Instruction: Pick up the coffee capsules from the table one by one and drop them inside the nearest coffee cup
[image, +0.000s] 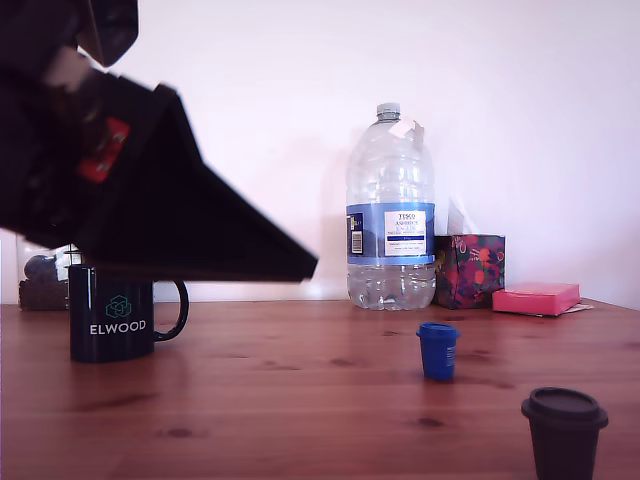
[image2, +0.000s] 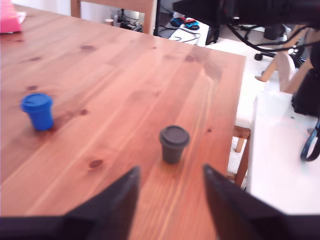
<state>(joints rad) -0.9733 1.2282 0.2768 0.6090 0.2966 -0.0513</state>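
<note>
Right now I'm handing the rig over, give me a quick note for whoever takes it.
Gripper: open, empty, held above the table, fingers aimed toward the dark capsule.
Dark capsule: standing rim-up on the table near the edge, on the exterior view's right.
Blue capsule: standing on the table, farther back, apart from the dark one.
Mug: on the exterior view's left, under the arm; its inside is not visible.
Done: neither visible capsule picked up.
Left: grasp each capsule in turn and drop it in the mug.
</note>
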